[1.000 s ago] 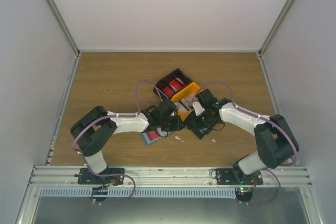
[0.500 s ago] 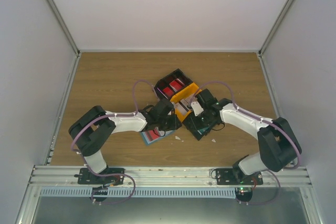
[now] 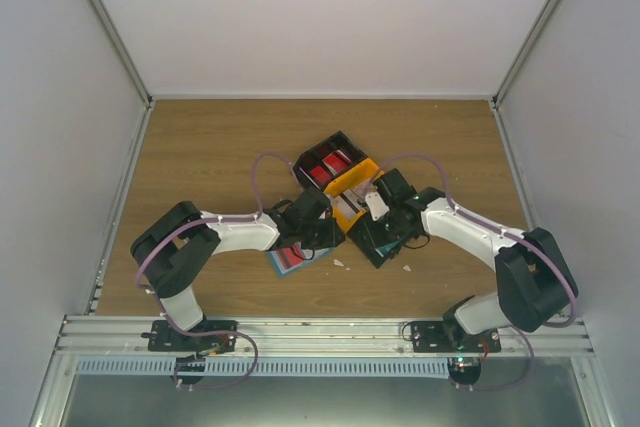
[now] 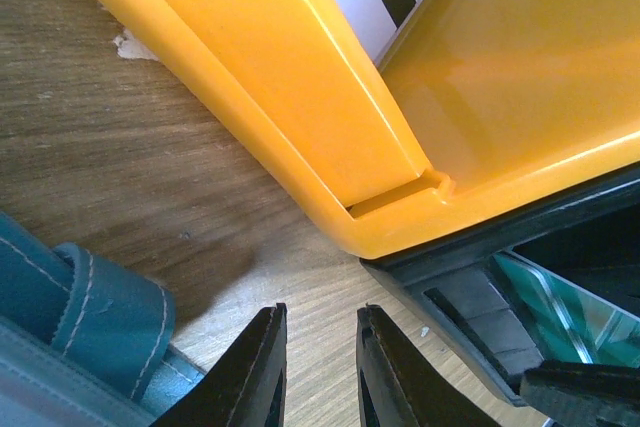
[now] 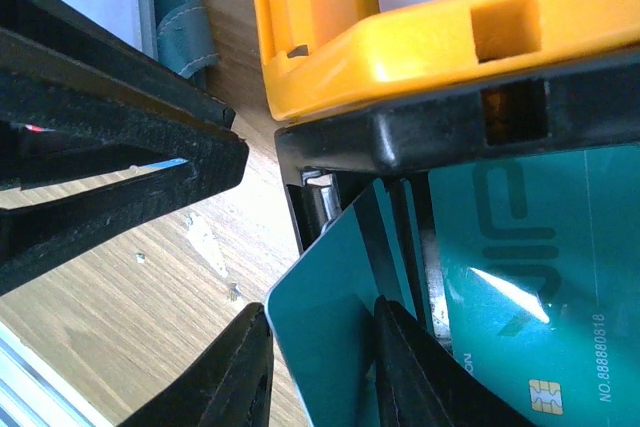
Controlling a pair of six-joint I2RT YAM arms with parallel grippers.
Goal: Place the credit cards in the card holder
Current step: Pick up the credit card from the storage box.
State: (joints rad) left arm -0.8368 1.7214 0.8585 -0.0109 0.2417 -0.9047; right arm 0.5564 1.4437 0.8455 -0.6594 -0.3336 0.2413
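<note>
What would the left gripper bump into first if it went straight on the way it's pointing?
Most likely the rounded corner of the yellow tray: only a short strip of bare wooden table lies between it and the left gripper. Depth is unclear.

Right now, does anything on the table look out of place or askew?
Yes. Small white scraps litter the wooden table near the trays. The yellow tray sits crooked, its edge riding over the black tray. A teal card in that black tray stands tilted, one corner lifted out.
</note>
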